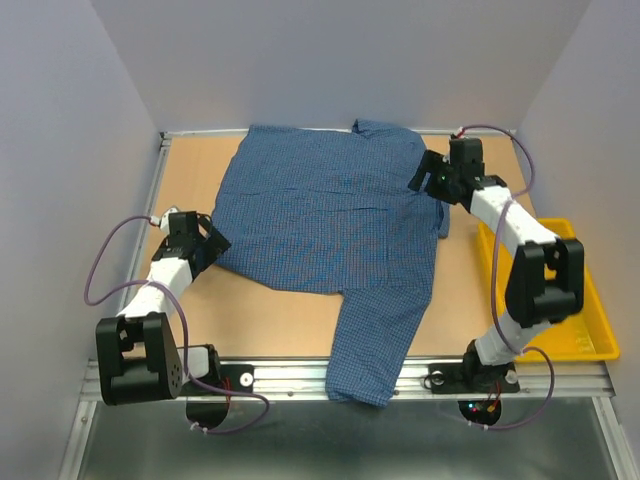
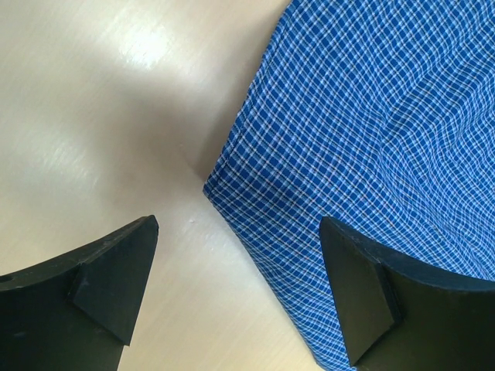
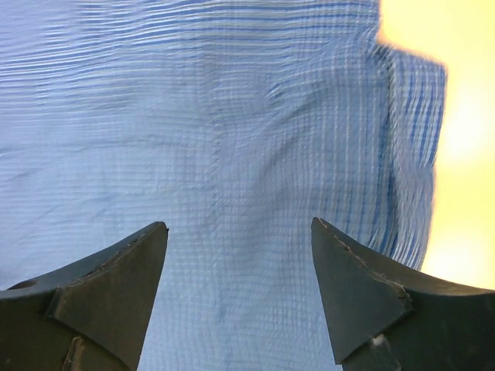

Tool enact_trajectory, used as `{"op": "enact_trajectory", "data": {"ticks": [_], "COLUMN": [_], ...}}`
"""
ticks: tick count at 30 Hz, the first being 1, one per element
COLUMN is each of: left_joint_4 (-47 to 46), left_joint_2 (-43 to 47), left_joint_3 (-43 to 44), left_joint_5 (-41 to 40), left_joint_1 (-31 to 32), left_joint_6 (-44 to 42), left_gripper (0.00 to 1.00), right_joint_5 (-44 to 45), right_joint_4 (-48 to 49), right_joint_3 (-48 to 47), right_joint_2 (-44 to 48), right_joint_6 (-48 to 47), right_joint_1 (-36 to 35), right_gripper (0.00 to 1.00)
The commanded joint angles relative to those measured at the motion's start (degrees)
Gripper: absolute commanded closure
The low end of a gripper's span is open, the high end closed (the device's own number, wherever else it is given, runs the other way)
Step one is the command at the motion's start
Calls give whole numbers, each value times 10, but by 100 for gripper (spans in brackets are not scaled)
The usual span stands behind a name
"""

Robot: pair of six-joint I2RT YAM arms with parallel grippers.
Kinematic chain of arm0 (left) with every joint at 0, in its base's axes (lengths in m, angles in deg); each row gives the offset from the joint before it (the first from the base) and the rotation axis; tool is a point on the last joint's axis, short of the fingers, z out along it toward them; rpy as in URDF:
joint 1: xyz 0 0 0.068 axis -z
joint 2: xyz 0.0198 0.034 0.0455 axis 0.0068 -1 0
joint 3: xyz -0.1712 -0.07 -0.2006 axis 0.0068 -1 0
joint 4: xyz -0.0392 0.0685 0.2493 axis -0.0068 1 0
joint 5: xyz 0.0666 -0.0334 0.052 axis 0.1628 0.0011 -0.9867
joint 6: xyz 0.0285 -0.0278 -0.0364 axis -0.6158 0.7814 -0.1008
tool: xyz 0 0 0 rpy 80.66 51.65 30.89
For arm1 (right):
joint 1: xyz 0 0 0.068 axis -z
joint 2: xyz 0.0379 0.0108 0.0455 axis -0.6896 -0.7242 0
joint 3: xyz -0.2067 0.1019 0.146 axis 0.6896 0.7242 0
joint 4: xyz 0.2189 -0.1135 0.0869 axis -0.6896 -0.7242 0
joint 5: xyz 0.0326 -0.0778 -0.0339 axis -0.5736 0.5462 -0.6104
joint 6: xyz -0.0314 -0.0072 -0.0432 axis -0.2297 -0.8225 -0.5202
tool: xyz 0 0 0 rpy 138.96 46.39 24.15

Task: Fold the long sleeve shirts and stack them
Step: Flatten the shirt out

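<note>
Shirt (image 1: 330,215) flat; left hand (image 2: 238,232) at its corner, right hand (image 3: 240,228) over its edge, both open, empty.

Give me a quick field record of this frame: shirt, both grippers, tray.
shirt: blue checked shirt, spread on the table
sleeve: one sleeve runs past the near table edge
left gripper: open, straddling the shirt's near-left corner, one finger over bare table, the other over cloth
right gripper: open, over cloth at the shirt's far-right side, nothing pinched
tray: yellow tray on the right, apart from the shirt
</note>
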Motion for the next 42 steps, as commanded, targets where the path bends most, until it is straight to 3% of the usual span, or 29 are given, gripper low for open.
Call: {"op": "enact_trajectory", "data": {"ticks": [1, 10, 18, 22, 27, 32, 38, 42], "left_joint_4": [-22, -57, -63, -28, 61, 89, 140, 117], "left_joint_2": [-12, -66, -93, -83, -10, 50, 103, 116], "left_joint_3": [-7, -2, 37, 102, 214, 255, 163, 72], "left_joint_5": [19, 59, 51, 53, -23, -78, -149, -124], "left_joint_1": [-2, 7, 79, 118, 187, 239, 243, 189], "left_joint_6": [31, 49, 80, 113, 105, 92, 127, 135], "left_gripper": [4, 13, 22, 23, 23, 23, 18, 16], "right_joint_5": [-58, -52, -31, -26, -19, -18, -23, -39], "right_joint_4": [14, 13, 14, 13, 13, 13, 10, 6], "right_joint_3": [118, 311, 316, 318, 319, 313, 310, 313], "right_joint_2": [116, 331, 355, 365, 380, 375, 376, 374], "right_joint_6": [54, 51, 39, 34, 27, 26, 23, 27], "right_joint_1": [-6, -5, -5, -6, -5, -5, -5, -5], "right_gripper": [20, 20, 20, 20, 20, 20, 20, 20]}}
